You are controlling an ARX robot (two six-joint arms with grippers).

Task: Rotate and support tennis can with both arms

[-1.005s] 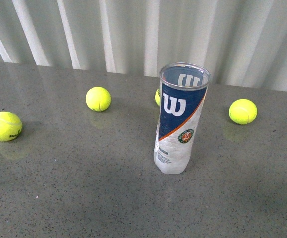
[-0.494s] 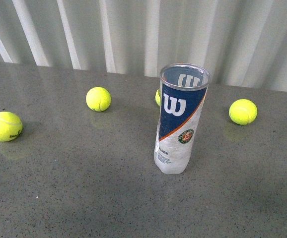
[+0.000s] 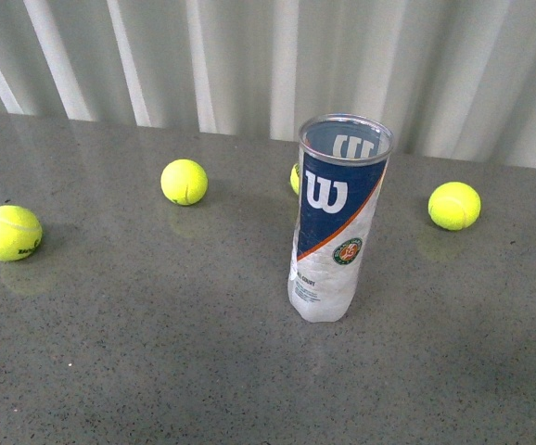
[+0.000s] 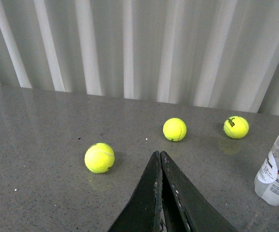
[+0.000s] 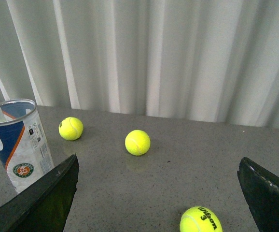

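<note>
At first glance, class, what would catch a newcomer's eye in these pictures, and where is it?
The tennis can stands upright and open-topped in the middle of the grey table, its navy label facing the front camera. Yellow-green tennis balls lie scattered around it: one far left, one behind-left, one right. Neither gripper touches the can; the left gripper is shut, the right gripper open.

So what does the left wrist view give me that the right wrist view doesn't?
Only the left wrist view shows the left gripper, its fingers pressed together and empty, and the bottom end of the tennis can resting on the table. Only the right wrist view shows the right gripper spread wide open, the can's open silver rim and a ball printed with a 3. Both show the upright can off to one side, loose tennis balls, the grey table and the white curtain; neither gripper touches the can.
</note>
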